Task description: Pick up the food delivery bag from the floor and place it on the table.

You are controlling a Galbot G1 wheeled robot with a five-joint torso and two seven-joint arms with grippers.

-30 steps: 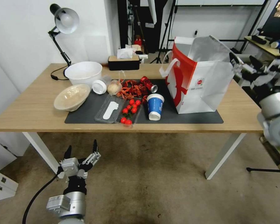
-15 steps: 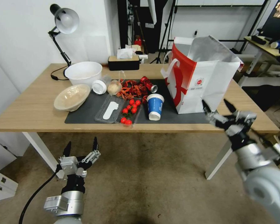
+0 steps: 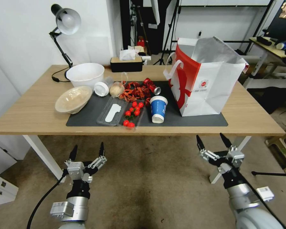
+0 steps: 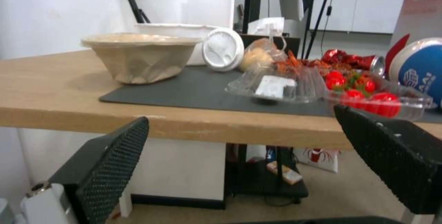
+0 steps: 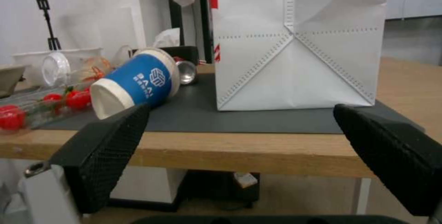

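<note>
On the table (image 3: 244, 117), beyond and above both grippers, the food delivery bag (image 3: 206, 82) stood upright on the dark mat (image 3: 181, 119) straight ahead of the right gripper (image 3: 214, 142), while the left gripper (image 3: 87, 151) hung level alongside, both with fingers spread wide and empty over the floor (image 3: 149, 184).

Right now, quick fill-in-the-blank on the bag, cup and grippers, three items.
1. The food delivery bag stands upright on the ____.
2. The blue paper cup lies on its ____ on the dark mat.
3. The left gripper and right gripper, both ____, hang below the table edge.
Missing: table; side; open
</note>
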